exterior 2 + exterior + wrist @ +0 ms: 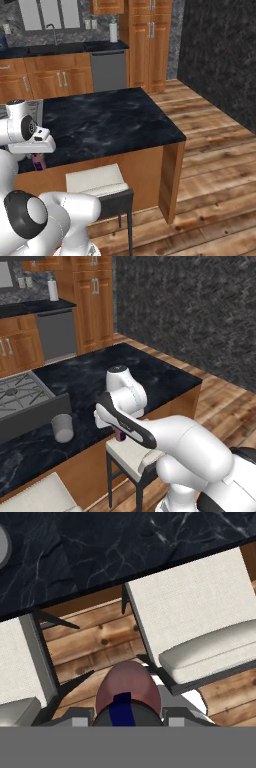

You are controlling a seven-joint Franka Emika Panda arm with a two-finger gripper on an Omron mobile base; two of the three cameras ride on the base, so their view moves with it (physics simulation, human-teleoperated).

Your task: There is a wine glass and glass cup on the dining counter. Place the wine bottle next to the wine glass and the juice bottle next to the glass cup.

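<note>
My gripper is shut on the juice bottle, a small red-pink bottle with a dark blue cap. In the hand view the juice bottle sits between the fingers, above the wooden floor between two stools, just off the front edge of the dining counter. The bottle also peeks out under the hand by the black marbled dining counter. The glass cup, a pale tumbler, stands on the dining counter to the left of the gripper, near the front edge. Its rim shows at the upper left. The wine bottle is out of view.
A white-cushioned stool stands right under the hand, against the counter's wooden side, and a second stool is further left. The built-in cooktop lies at the counter's left. The wall counter with a dishwasher is behind.
</note>
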